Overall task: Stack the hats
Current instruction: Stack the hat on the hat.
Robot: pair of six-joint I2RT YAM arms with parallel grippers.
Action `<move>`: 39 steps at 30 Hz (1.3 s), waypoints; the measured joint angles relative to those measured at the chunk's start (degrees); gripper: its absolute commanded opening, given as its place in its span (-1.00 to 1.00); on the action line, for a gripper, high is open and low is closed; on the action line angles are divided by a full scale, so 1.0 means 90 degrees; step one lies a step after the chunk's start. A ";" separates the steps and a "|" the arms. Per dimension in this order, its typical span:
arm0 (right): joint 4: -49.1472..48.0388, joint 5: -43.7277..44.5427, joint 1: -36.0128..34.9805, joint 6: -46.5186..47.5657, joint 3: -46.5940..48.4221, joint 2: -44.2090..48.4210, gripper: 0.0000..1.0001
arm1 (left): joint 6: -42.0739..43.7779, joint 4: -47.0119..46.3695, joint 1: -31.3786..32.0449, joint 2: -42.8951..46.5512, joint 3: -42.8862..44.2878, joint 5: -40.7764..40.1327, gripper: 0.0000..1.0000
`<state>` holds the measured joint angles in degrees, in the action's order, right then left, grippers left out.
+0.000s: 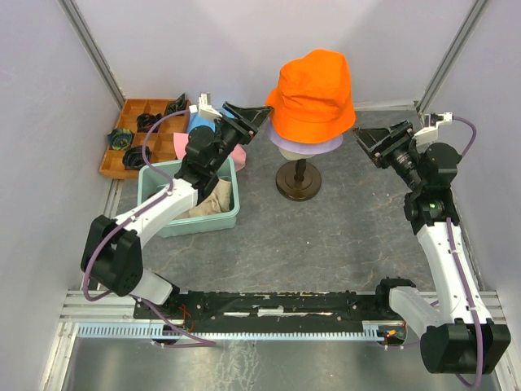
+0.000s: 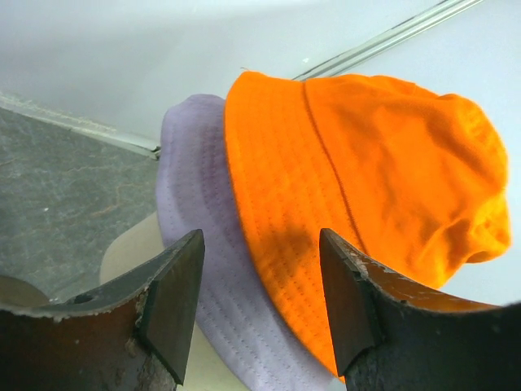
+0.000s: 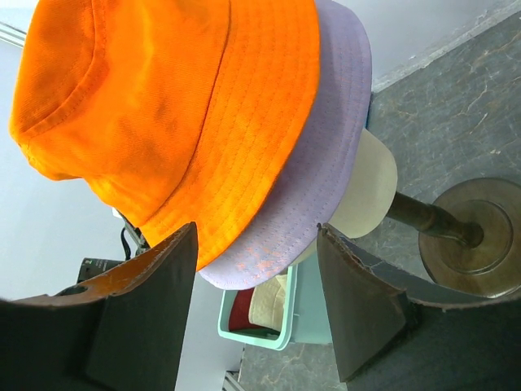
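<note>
Left gripper (image 1: 257,122) and right gripper (image 1: 366,147) hang open and empty either side of the orange hat (image 1: 312,94), stacked over the lavender hat (image 1: 305,145) on the mannequin head (image 3: 366,191), with the left arm nearer the teal bin (image 1: 232,213) holding a cream-beige hat (image 1: 213,198).

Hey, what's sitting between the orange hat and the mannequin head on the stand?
The lavender hat: it sits on the mannequin head, under the orange hat. The right wrist view shows the layers best.

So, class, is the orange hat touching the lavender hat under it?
Touching. The right wrist view shows the orange hat sitting over the lavender hat, brim lying flat on brim with no gap between them.
</note>
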<state>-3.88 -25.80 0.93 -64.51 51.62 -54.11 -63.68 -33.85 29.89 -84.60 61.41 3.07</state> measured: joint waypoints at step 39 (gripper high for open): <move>-0.0041 0.0034 0.0036 -0.0024 -0.0027 -0.0102 0.34 | -0.1260 -0.1775 -0.0002 -0.0777 -0.0039 0.0282 -0.48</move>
<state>-4.25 -25.50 1.26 -64.73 51.37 -55.02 -75.02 -49.82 29.87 -91.59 61.06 5.61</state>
